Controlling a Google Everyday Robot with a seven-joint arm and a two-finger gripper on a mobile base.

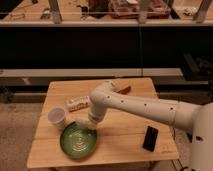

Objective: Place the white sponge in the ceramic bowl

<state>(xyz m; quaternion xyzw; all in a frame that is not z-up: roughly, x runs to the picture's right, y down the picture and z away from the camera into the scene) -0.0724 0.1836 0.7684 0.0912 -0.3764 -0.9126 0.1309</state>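
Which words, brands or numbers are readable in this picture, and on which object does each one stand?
No text can be read.
White bottle lying on the table: printed label, too blurred to read.
Paper cup: no print visible.
Dark flat object: no print visible.
Ceramic bowl: rings only, no writing.
The hand is at the bowl's far rim; no marking shows.

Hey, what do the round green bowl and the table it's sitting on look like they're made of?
The round green bowl looks like glazed ceramic: a soft sheen and pale concentric rings at its centre. The light tan table looks like unpainted wood, with a matte top made of planks. The pincer is at the bowl's upper right rim.
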